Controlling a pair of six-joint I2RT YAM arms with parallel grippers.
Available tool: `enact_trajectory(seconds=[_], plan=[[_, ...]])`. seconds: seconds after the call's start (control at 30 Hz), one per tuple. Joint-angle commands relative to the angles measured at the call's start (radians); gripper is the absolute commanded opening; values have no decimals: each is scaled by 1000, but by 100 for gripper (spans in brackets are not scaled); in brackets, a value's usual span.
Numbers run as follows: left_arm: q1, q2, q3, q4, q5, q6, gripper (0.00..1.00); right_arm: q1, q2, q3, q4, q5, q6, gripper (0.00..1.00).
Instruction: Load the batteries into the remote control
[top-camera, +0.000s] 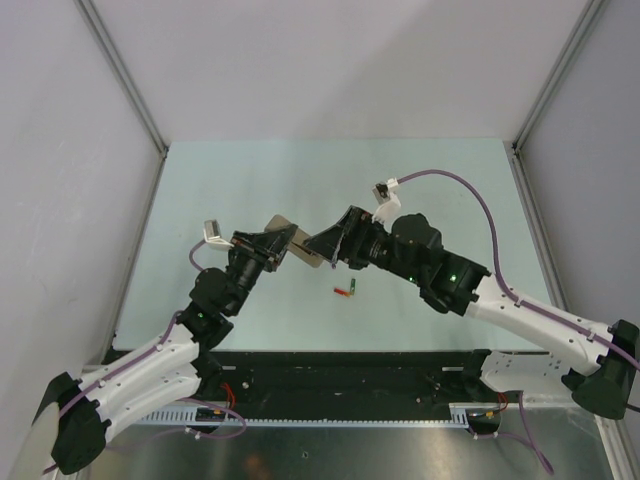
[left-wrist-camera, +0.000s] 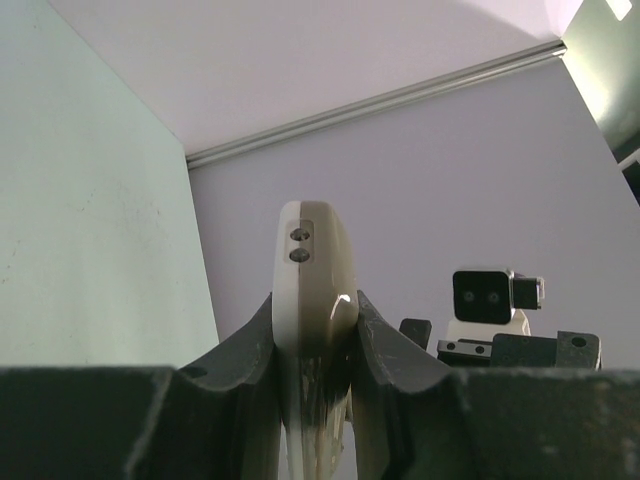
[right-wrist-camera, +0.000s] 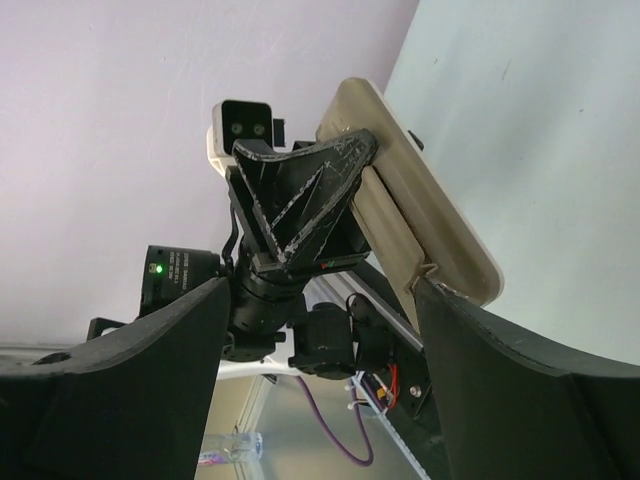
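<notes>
Remote control (top-camera: 283, 228): one.
Batteries: two seen, red battery (top-camera: 341, 293) and green battery (top-camera: 352, 290), side by side on surface (top-camera: 420, 190), just to near side of remote control.
Arms: two.
End effectors: two, left end effector (top-camera: 272, 247) and right end effector (top-camera: 322, 246), one at either end of remote control.
Wrist cameras: two, left wrist camera (top-camera: 213, 232) and right wrist camera (top-camera: 386, 190), flanking remote control.
Surface: one.

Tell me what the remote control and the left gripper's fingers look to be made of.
Remote control: probably moulded plastic, cream, semi-gloss; smooth rounded edge with a small highlight. Left gripper's fingers: likely hard black plastic, matte, pale scuffs along edges; ribbed triangular webbing in the right wrist view suggests a moulded or printed part.
</notes>
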Motion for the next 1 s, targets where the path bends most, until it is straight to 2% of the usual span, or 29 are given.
enact_trajectory(seconds=[0.0,0.97], plan=[[1,-18,0,66,5,-33,0,19,6,41,-14,-6,-3,80],[3,-28,-12,66,0,-36,0,19,-17,44,-76,46,-33,81]])
